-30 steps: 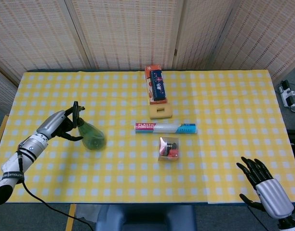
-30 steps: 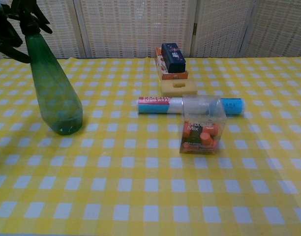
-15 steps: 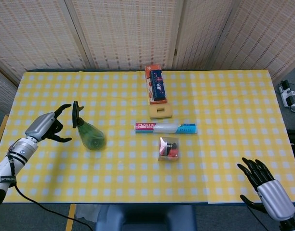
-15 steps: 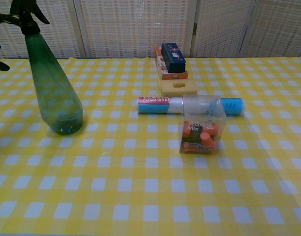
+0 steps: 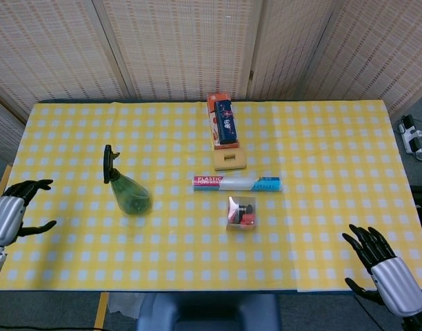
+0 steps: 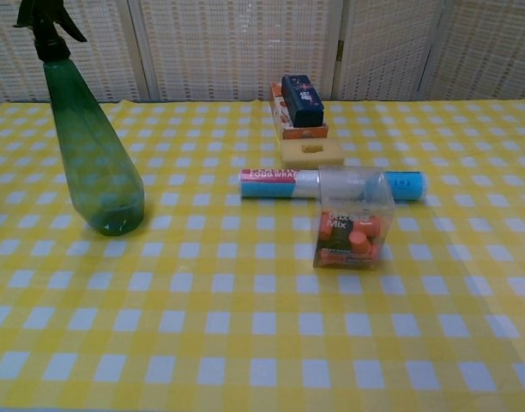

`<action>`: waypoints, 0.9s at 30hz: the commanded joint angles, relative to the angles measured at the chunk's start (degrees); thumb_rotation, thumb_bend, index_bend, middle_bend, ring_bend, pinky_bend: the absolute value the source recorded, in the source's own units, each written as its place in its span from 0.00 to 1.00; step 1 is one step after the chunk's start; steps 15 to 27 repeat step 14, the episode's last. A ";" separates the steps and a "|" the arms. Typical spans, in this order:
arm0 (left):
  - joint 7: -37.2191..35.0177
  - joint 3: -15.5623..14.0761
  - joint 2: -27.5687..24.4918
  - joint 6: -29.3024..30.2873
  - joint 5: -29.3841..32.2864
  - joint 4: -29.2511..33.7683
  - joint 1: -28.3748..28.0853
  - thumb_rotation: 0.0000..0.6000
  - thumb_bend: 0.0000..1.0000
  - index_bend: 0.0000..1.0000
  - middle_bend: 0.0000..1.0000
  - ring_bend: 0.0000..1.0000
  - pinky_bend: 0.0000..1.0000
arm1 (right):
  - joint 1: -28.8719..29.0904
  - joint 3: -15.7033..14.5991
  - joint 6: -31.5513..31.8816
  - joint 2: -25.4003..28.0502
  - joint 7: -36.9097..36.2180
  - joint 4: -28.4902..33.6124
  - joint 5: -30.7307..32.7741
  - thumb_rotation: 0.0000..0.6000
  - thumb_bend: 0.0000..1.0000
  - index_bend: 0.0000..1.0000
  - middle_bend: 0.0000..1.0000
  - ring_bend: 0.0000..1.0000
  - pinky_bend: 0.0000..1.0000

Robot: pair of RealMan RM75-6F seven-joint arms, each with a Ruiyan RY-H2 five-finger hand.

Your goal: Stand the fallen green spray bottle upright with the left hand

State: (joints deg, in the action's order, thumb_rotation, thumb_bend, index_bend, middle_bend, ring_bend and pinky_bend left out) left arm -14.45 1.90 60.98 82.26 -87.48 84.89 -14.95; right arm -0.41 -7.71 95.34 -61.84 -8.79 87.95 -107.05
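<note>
— Woven screen panels (image 5: 183, 48) close off the back, and in front of them sits the counter (image 5: 321, 138) under a yellow-and-white checked cloth. Where is the green spray bottle (image 5: 127, 191)?

— On the robot's left part of the counter, standing upright on its base, black trigger head on top. The chest view shows it best (image 6: 89, 146): a cone of translucent green plastic, nothing touching it.

— And the left hand (image 5: 11, 215)?

— Released. It sits at the left edge of the counter, well apart from the bottle, fingers spread and holding nothing. Only the head view shows it.

— The right hand (image 5: 385, 265)?

— Raised above the near right corner, fingers apart, also empty.

— What else lies on the cloth?

— Near the middle, a roll of plastic wrap (image 5: 236, 183) lies on its side, its length running left to right. Just in front of it stands a small clear box (image 5: 241, 212) with orange pieces inside. Behind the roll there is a yellow block with a slot (image 5: 229, 159), and behind that an orange carton (image 5: 218, 116) with a dark blue box (image 5: 226, 123) resting on it.
</note>
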 commanded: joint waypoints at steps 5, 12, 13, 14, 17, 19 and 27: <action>9.63 -7.30 6.47 10.32 -7.92 -3.42 10.08 1.00 0.12 0.13 0.00 0.00 0.00 | -0.01 0.17 0.27 -0.09 0.49 0.16 -0.26 1.00 0.26 0.00 0.00 0.00 0.00; 14.23 -6.73 6.41 8.36 -6.69 -2.18 10.26 1.00 0.12 0.15 0.00 0.00 0.00 | -0.09 0.06 0.26 -0.36 1.51 0.32 -0.75 1.00 0.26 0.00 0.00 0.00 0.00; 14.30 -6.67 6.56 8.82 -7.01 -2.25 10.42 1.00 0.12 0.15 0.00 0.00 0.00 | -0.05 0.11 0.15 -0.42 1.62 0.38 -0.69 1.00 0.26 0.00 0.00 0.00 0.00; 14.03 -6.74 6.65 9.19 -7.28 -2.36 10.67 1.00 0.12 0.15 0.00 0.00 0.00 | 0.09 0.21 -0.07 -0.50 1.73 0.49 -0.62 1.00 0.26 0.00 0.00 0.00 0.00; 14.03 -6.74 6.65 9.19 -7.28 -2.36 10.67 1.00 0.12 0.15 0.00 0.00 0.00 | 0.09 0.21 -0.07 -0.50 1.73 0.49 -0.62 1.00 0.26 0.00 0.00 0.00 0.00; 14.03 -6.74 6.65 9.19 -7.28 -2.36 10.67 1.00 0.12 0.15 0.00 0.00 0.00 | 0.09 0.21 -0.07 -0.50 1.73 0.49 -0.62 1.00 0.26 0.00 0.00 0.00 0.00; 14.03 -6.74 6.65 9.19 -7.28 -2.36 10.67 1.00 0.12 0.15 0.00 0.00 0.00 | 0.09 0.21 -0.07 -0.50 1.73 0.49 -0.62 1.00 0.26 0.00 0.00 0.00 0.00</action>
